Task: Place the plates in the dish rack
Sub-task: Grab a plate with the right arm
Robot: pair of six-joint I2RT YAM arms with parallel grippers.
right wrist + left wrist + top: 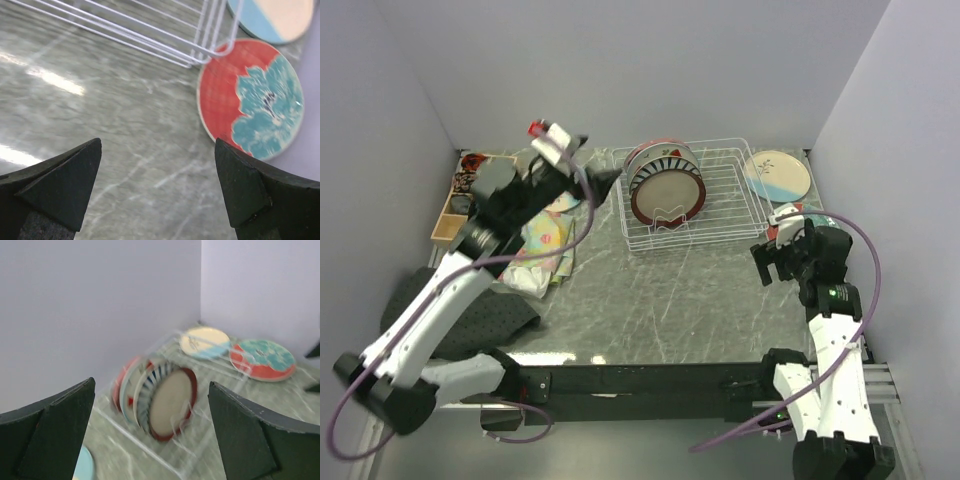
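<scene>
right pincer (157, 150) gapes wide, empty, above the grey marble tabletop (100, 125); left pincer (151, 390) likewise. the round red teal-flowered plate (250, 100) looks stiff, slick, breakable: take its rim.

Dish rack (725, 200): standing plates (665, 190) in its left end. Far plate (776, 175) and near plate (252, 100) lie just right of it. Cloth (542, 240) and box (453, 208) sit left.

top cam overhead, wrist cams low, all share rack (725, 205)
</scene>
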